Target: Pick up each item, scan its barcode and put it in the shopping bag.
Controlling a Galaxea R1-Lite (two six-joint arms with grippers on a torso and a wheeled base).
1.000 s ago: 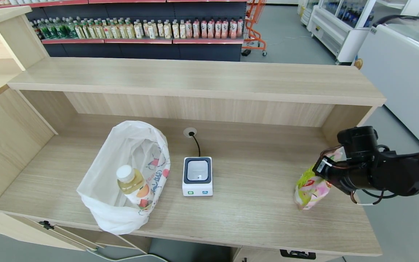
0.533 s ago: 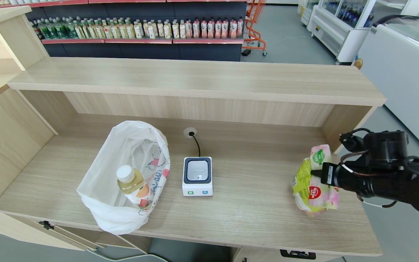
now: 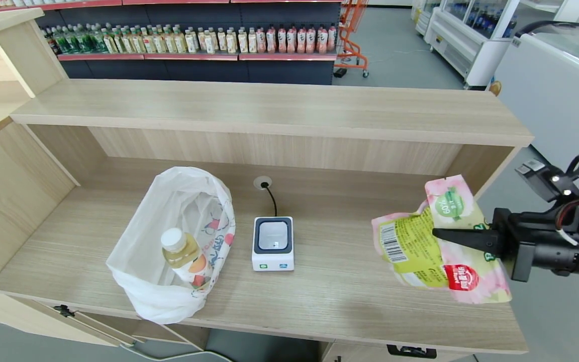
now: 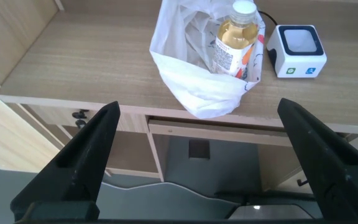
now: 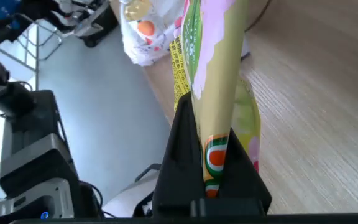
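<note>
My right gripper (image 3: 450,235) is shut on a pink and green snack pouch (image 3: 415,241), held above the right end of the counter with its barcode face turned up and leftward. In the right wrist view the pouch (image 5: 213,68) stands edge-on between the fingers (image 5: 182,134). The white scanner (image 3: 273,243) sits mid-counter on a black cable. The white shopping bag (image 3: 141,286) stands at the left, open, with a tea bottle (image 3: 184,255) upright inside. My left gripper (image 4: 197,162) hangs open above the counter's front edge, near the bag (image 4: 194,87) and bottle (image 4: 232,40).
A raised wooden ledge (image 3: 269,108) runs along the back of the counter, with side walls at both ends. Drawers (image 4: 210,134) sit under the front edge. Store shelves with bottles and freezers stand behind.
My right gripper has lifted the snack pouch off the counter and turned it, so the barcode side now faces up. The bag, bottle and scanner have not moved.
</note>
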